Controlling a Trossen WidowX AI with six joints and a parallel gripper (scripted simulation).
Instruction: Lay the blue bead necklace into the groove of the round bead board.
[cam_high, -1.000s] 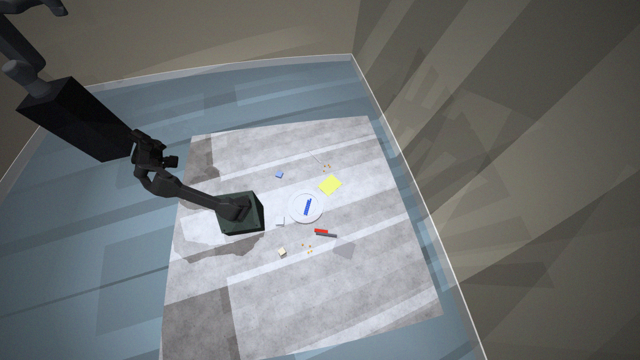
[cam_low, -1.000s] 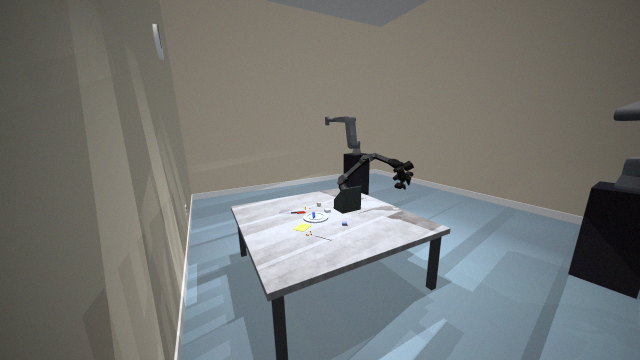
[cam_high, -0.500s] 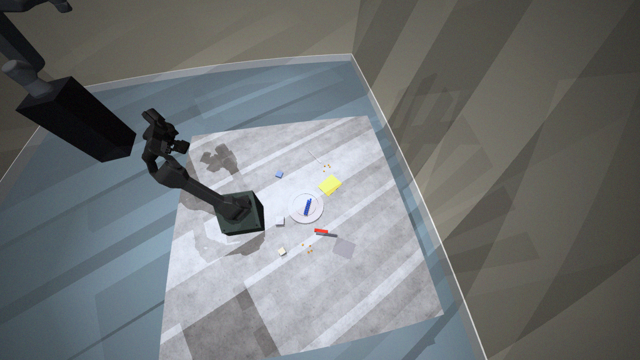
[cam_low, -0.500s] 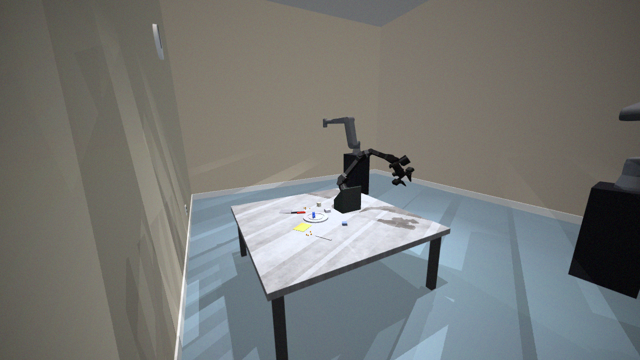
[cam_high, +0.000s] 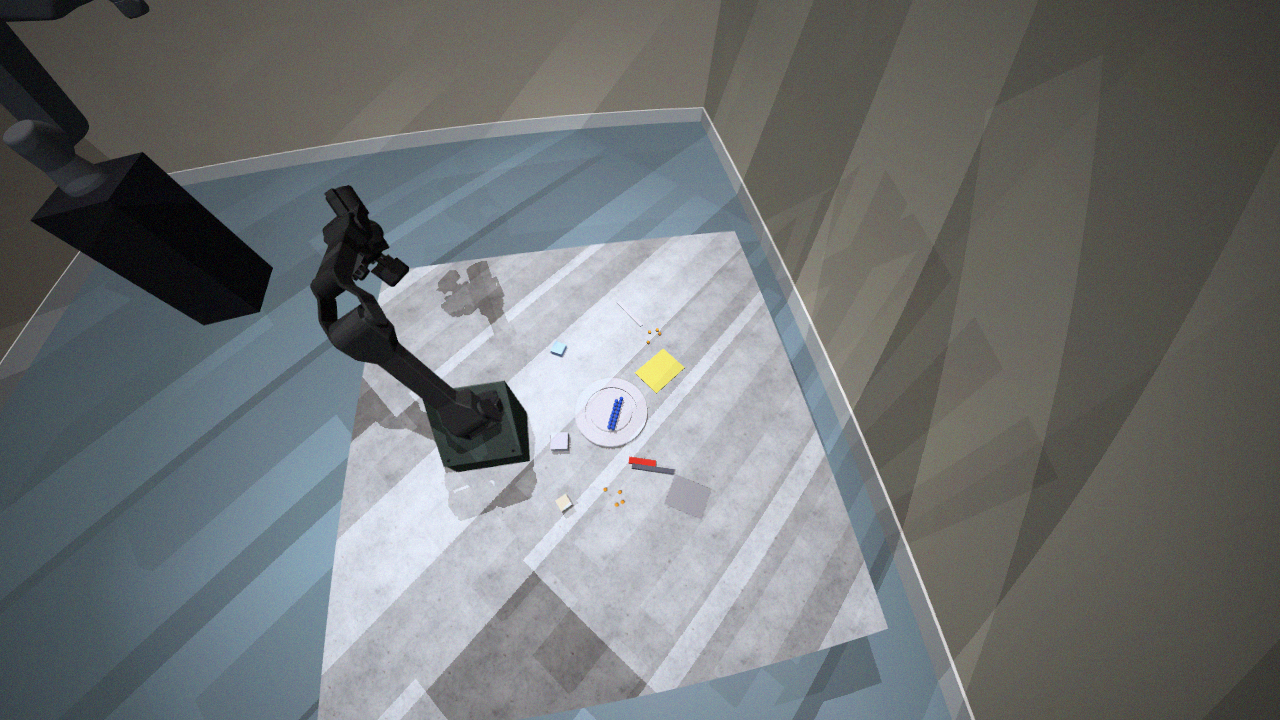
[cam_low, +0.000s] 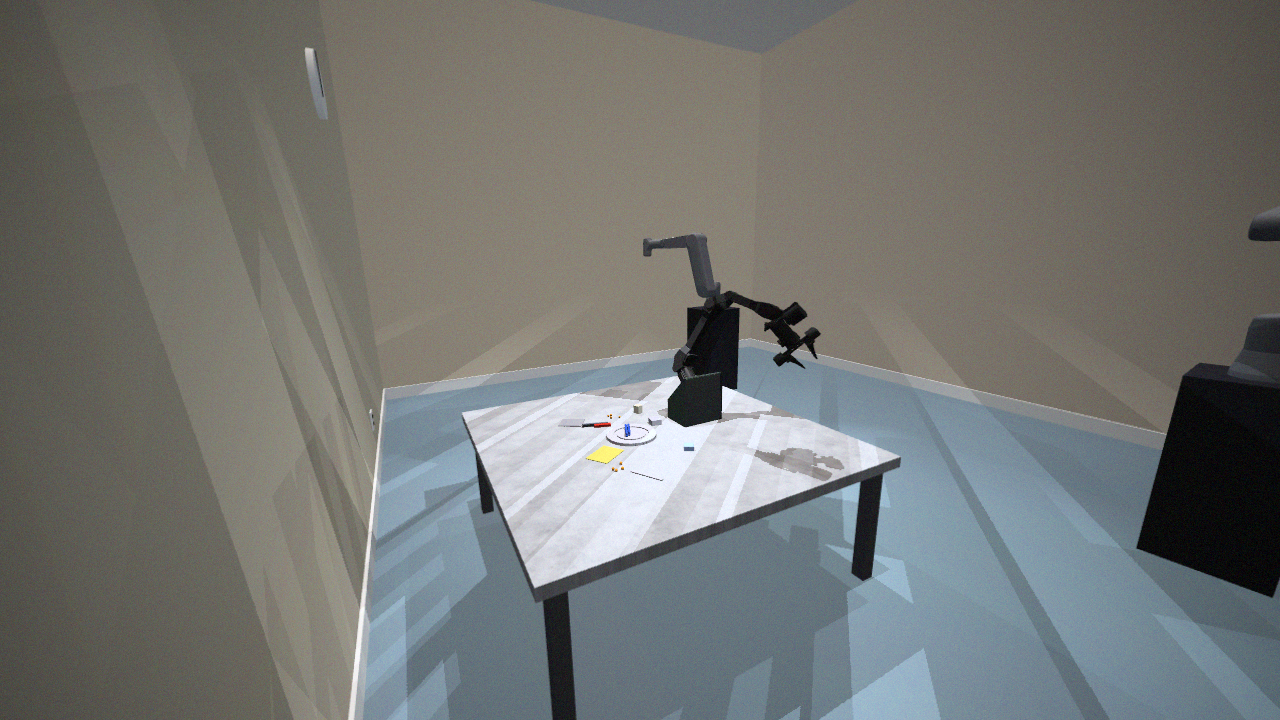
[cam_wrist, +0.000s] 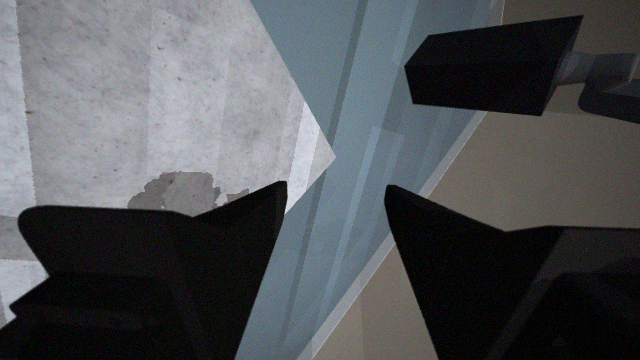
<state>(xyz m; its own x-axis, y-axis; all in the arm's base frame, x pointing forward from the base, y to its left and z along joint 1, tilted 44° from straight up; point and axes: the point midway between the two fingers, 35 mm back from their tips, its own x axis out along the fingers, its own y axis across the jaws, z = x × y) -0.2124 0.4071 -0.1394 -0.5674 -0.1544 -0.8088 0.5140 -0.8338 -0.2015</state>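
Gripper: the black parallel-jaw gripper (cam_high: 386, 265) hangs in the air above the far corner of the table, well apart from the bead board.
Fingers: the two dark pointed fingers stand partly apart with nothing between them; through the gap the wrist view shows only blue floor and a strip of wall.
Arm: the black six-joint arm (cam_high: 375, 335) rises from its dark green square base (cam_high: 514, 420) on the table and bends back away from the objects.
Necklace: the blue bead necklace (cam_high: 614, 412) lies as a short straight string across the middle of the bead board, resting on its centre rather than in its groove.
Bead board: the round white bead board (cam_high: 591, 428) sits flat on the table, just beside the arm's base.
Table: the grey-white mottled square table (cam_low: 572, 528) stands on dark legs over a blue floor.
Near the board: a yellow flat square sheet (cam_high: 659, 369) lies close beside it; a small red bar (cam_high: 641, 461) and a grey bar (cam_high: 657, 469) lie together on the other side, next to a grey square tile (cam_high: 687, 495).
Small pieces: a light blue small cube (cam_high: 558, 348), a pale lilac cube (cam_high: 559, 440) and a cream cube (cam_high: 563, 503) stand apart around the board; two clusters of tiny orange beads (cam_high: 614, 495) are scattered on the table.
Surroundings: a black box-shaped pedestal (cam_high: 152, 237) stands on the floor beyond the table corner.
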